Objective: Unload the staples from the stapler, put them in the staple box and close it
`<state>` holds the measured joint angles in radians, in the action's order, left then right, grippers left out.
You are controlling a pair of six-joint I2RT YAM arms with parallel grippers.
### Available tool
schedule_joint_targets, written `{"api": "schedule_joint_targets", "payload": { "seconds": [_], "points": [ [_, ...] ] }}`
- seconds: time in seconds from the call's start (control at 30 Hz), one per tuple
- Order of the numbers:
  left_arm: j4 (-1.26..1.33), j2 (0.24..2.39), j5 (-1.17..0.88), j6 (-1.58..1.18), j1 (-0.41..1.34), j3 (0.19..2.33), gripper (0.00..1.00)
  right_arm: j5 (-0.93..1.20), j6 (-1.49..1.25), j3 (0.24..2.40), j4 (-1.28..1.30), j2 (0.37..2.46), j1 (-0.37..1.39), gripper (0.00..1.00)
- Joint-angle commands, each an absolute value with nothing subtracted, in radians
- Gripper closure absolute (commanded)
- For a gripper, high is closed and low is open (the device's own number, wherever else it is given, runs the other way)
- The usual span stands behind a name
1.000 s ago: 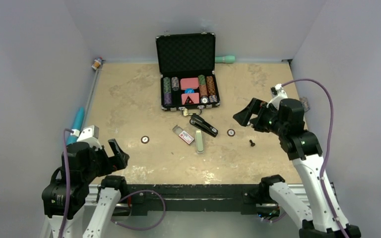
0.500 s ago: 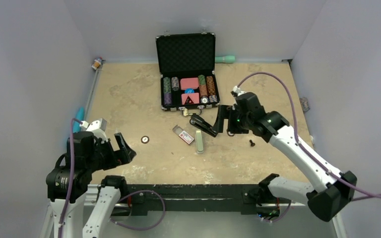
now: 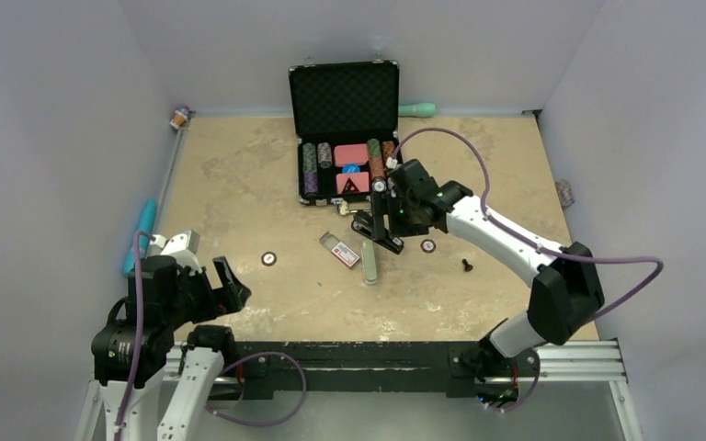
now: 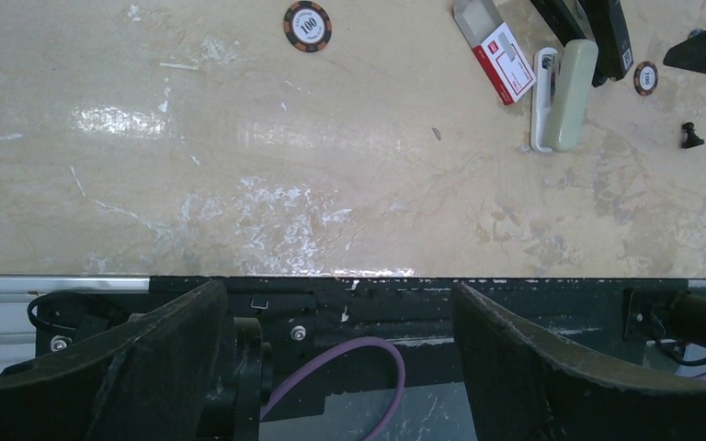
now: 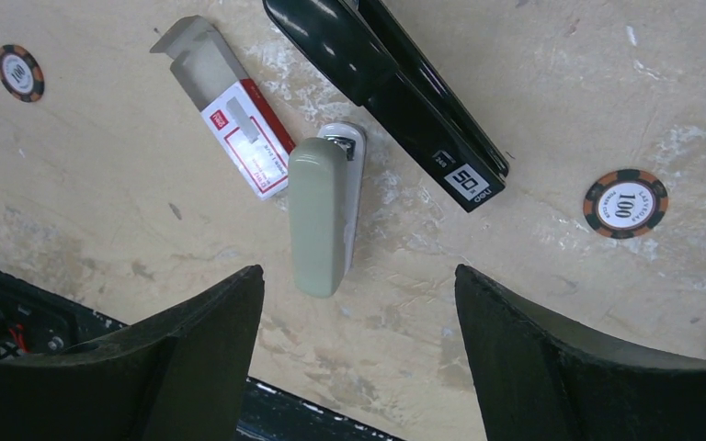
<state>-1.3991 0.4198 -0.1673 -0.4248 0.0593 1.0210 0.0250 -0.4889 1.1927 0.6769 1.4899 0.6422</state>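
The black stapler (image 3: 377,231) lies slanted on the table just in front of the open chip case; the right wrist view shows it as a long black body (image 5: 395,83) with a white label at its near end. My right gripper (image 3: 386,219) hovers over it, open, with nothing between the fingertips (image 5: 358,271), and the stapler sits beyond them. My left gripper (image 3: 216,287) hangs open over the table's near left edge, empty (image 4: 338,287). The staples are hidden from every view.
A small pale green stapler and a small open red and white box lie beside the black stapler. Poker chips (image 3: 268,259) (image 5: 625,204) and a small black piece (image 3: 467,265) lie loose. The open black chip case (image 3: 349,96) stands behind.
My right arm has swung left from the right side of the table to above the stapler, its jaws narrowing a little. The left gripper has barely shifted.
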Motion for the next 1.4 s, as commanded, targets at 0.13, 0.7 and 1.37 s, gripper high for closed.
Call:
{"api": "schedule_joint_targets", "payload": {
  "seconds": [0.13, 0.7, 1.37],
  "points": [
    [-1.334, 0.412, -0.083, -0.400, 0.058, 1.004, 0.05, 0.019, -0.506, 1.253, 0.626, 1.576, 0.678, 0.23],
    [-1.287, 0.409, -0.042, -0.410, 0.057, 0.973, 0.04, -0.088, -0.507, 1.375, 0.658, 1.827, 0.780, 0.26],
    [-1.285, 0.399, -0.051, -0.408, 0.057, 0.968, 0.04, -0.145, -0.520, 1.293, 0.632, 1.868, 0.805, 0.50]
  ]
}}
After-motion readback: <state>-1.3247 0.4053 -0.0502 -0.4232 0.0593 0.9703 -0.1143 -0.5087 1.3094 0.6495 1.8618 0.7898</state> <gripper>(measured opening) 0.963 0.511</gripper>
